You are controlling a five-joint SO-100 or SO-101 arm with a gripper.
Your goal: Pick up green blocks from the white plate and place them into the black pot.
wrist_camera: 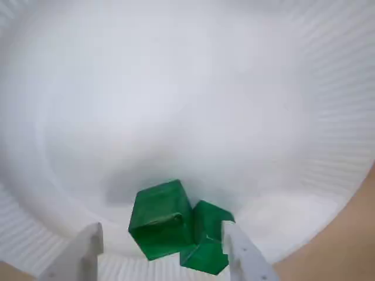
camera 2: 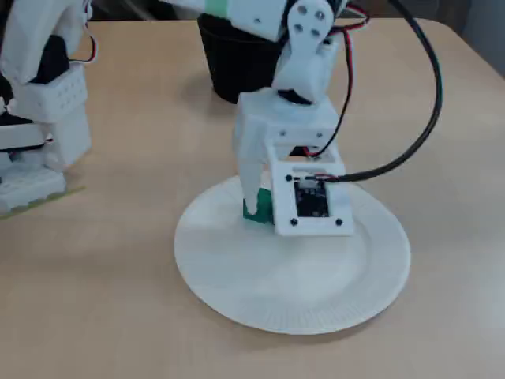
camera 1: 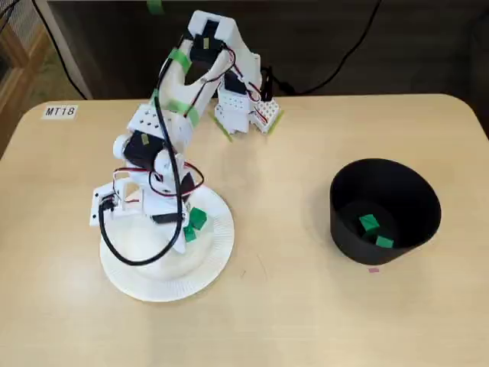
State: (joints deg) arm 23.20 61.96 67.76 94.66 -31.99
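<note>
Jaws open, low over the plate (wrist_camera: 176, 88), straddling two green blocks that touch each other toward its rim. In the wrist view the left block (wrist_camera: 159, 218) sits mid-gap; the right block (wrist_camera: 206, 246) lies against the right finger (wrist_camera: 243, 257). I judge closing now would pinch both askew. Better: I nudge the wrist so only the left block is between the fingers, square to its faces, then close slowly. Pot (camera 1: 344, 225) is well apart on the table (camera 1: 290, 306), two potted blocks (camera 1: 369, 222) inside.

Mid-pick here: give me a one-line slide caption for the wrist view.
Open gripper straddles two touching green blocks near the edge of the white plate.
</note>
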